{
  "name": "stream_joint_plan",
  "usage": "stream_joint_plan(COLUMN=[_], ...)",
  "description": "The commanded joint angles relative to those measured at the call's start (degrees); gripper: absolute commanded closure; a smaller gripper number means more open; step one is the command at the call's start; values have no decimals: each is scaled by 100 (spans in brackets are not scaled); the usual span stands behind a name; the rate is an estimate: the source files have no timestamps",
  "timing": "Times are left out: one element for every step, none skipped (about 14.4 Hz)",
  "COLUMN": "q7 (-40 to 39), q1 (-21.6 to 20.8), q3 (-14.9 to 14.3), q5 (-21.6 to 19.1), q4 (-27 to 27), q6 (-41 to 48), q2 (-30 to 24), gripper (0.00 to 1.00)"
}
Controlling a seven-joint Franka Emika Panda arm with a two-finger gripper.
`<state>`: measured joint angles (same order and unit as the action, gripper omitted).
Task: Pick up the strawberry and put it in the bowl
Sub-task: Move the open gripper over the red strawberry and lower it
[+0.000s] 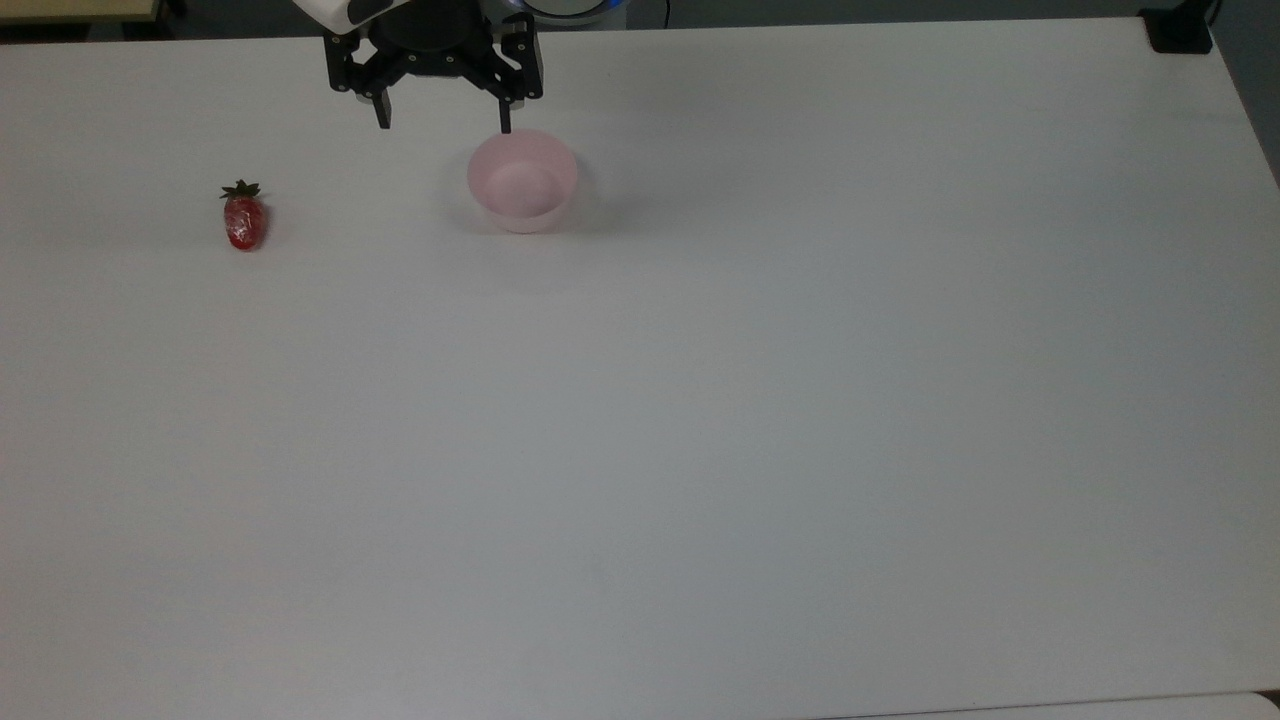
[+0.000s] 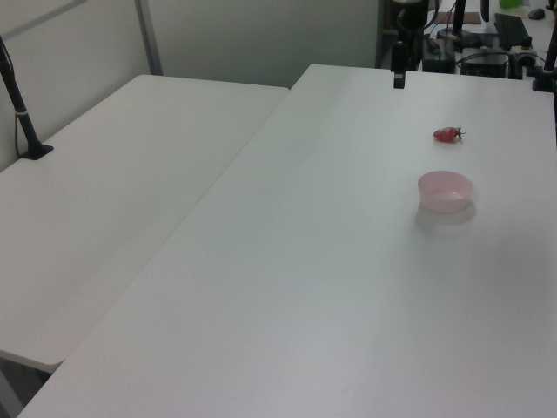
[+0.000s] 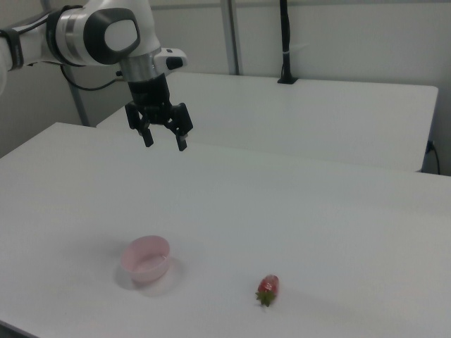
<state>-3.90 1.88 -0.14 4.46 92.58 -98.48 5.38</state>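
My jaws (image 1: 443,120) released, empty, high above desk (image 1: 640,450). Strawberry (image 1: 244,219) at bowl's (image 1: 522,181) 9 o'clock, top view.

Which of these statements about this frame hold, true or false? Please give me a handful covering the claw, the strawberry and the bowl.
1. The strawberry lies on the table, outside the bowl. True.
2. The claw holds the strawberry. False: it is open, empty and raised above the table.
3. The bowl has something in it. False: it is empty.
4. In the top view, the strawberry lies to the bowl's left. True.
5. The strawberry touches the bowl. False: bare table separates them.
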Motion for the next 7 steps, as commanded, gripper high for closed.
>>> stream_joint_plan(q7=[48, 38, 21, -23, -93, -189, -216], q1=[47, 40, 23, 14, 14, 14, 48], q3=[-109, -100, -91, -91, -91, -91, -91], q5=[-512, -525, -508, -490, -490, -438, -437], q4=[-170, -170, -161, -170, -161, -161, -170], q6=[101, 101, 66, 57, 57, 74, 74], q2=[112, 121, 139, 165, 174, 191, 200], gripper=[0, 0, 0, 0, 0, 0, 0])
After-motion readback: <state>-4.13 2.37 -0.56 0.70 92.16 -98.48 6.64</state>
